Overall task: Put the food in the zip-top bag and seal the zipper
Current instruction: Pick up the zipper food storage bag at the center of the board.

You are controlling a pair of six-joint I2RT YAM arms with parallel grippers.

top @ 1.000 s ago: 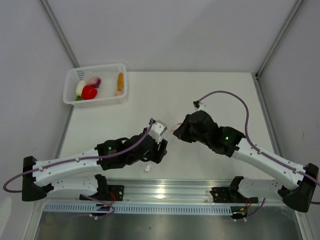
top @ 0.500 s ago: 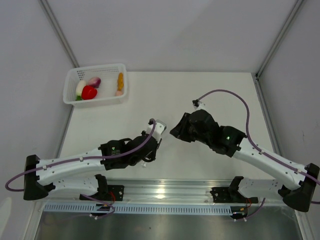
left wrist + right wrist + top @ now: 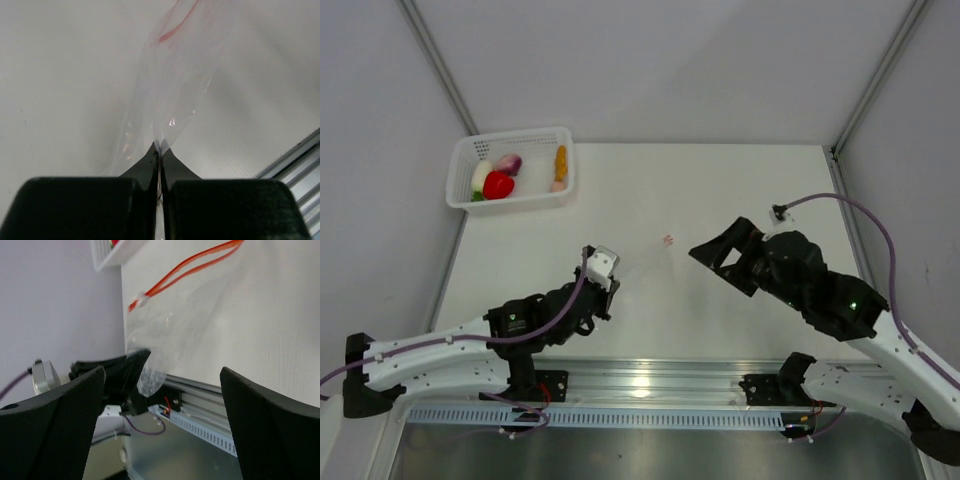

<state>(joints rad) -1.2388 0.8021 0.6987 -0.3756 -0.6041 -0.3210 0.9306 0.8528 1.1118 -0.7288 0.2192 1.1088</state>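
A lab test cell: white table [image 3: 650,190], plain grey walls [image 3: 650,60], aluminium rail [image 3: 650,385].

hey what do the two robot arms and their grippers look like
Both arms have white link segments with black joints. A purple cable runs along the left arm and loops above the right arm. Small green lights glow on both. The left gripper and right gripper have matte black fingers; the right's look finely textured.
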